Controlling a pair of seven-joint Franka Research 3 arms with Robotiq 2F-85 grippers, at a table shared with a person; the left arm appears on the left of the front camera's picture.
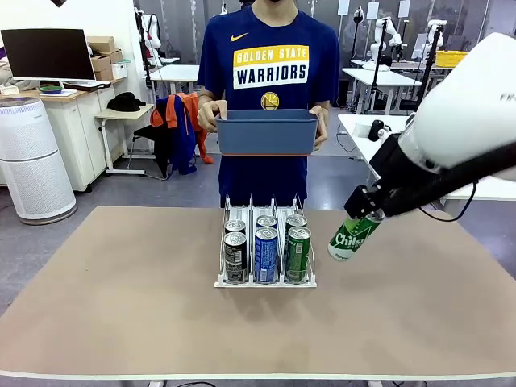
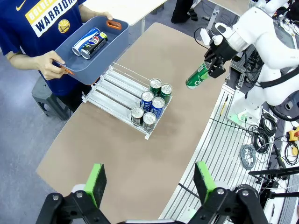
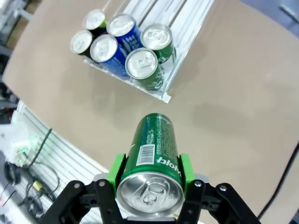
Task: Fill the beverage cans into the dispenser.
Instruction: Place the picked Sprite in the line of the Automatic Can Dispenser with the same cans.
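Right jaws are clamped on a green can (image 3: 152,154), pads (image 3: 116,171) on its sides, tilted in mid-air just right of the dispenser (image 1: 264,283), which holds six cans (image 1: 266,251) on the table (image 1: 121,310). Left jaws spread wide, gripping nothing.

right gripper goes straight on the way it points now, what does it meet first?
Likely bare table: the green can in the right gripper would land first, just short of the front corner of the dispenser. Depth is unclear; it might clip that corner.
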